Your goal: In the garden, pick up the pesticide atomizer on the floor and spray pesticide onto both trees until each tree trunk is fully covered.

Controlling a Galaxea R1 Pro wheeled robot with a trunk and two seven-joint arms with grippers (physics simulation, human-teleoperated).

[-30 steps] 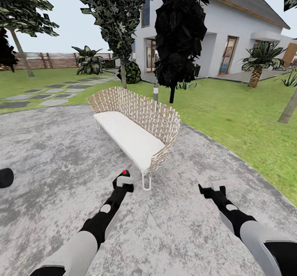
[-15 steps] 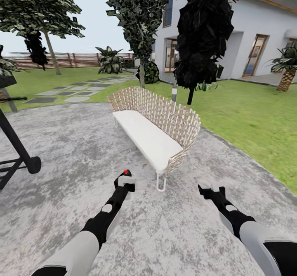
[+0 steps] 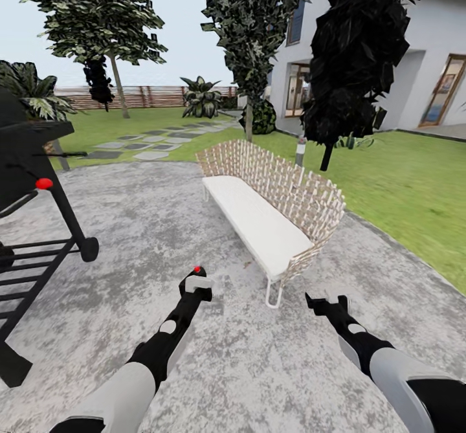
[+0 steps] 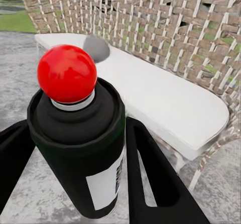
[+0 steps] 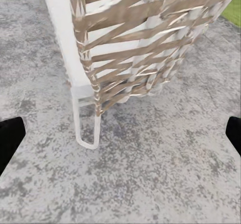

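Standing on a mottled grey paved patio (image 3: 129,226), facing a woven wicker bench with a white seat cushion (image 3: 272,206).

Left gripper (image 3: 196,284) held out low over the paving, short of the bench's near end, its 2 black fingers (image 4: 150,169) clamped on the pesticide atomizer (image 4: 80,133). Seen from the left wrist as a dark can with a pale label and a round red knob on top; can's base just inside the bottom frame edge. From the head, reduced to a pale block with a red dot (image 3: 196,270), shape hard to make out.

Right gripper (image 3: 321,303) out in front of the bench's near white wire leg (image 5: 85,128), holding nothing, fingers spread wide; just 2 black tips (image 5: 10,138) at opposite edges of the right wrist picture.

Black wheeled grill cart with a red knob (image 3: 39,213) at the left, cut off by the frame.

Beyond the patio, green lawn (image 3: 401,180) with grey stepping stones (image 3: 139,148) and a brown slat fence (image 3: 149,96). Broad-leaved tree with a slanted grey-brown trunk (image 3: 118,87) far off near the fence. Another leafy tree's trunk (image 3: 248,122) behind the bench, crown cut off at the top. Dark narrow conifer (image 3: 362,51) partly hiding the white house (image 3: 421,64).
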